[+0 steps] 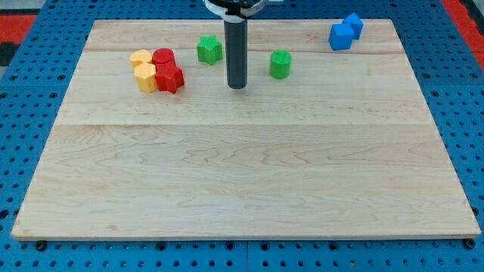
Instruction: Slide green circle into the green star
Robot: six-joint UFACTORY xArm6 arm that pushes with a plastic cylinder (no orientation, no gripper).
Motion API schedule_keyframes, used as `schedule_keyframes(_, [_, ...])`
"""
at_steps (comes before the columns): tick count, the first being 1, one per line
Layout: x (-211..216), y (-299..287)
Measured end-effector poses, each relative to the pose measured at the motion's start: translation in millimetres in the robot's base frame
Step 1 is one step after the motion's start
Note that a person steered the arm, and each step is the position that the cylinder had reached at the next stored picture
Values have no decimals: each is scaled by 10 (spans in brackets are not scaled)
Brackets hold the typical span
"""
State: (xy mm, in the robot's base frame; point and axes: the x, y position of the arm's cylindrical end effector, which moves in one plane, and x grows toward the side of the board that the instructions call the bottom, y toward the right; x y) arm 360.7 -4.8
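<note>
The green circle stands on the wooden board in the upper middle. The green star sits to its left, nearer the view's top. My tip rests on the board between them, slightly below both, closer to the star's right side than to the circle. It touches neither block.
A cluster of two yellow blocks and two red blocks sits at the view's upper left, left of the star. Two blue blocks sit at the upper right near the board's top edge.
</note>
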Motion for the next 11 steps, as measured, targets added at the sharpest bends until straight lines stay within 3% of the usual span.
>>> schedule_keyframes(2, [-344,953])
schedule_keyframes(4, [-684,1390])
schedule_keyframes(5, [-530,1137])
schedule_keyframes(7, [-689,717])
schedule_keyframes(11, [-916,726])
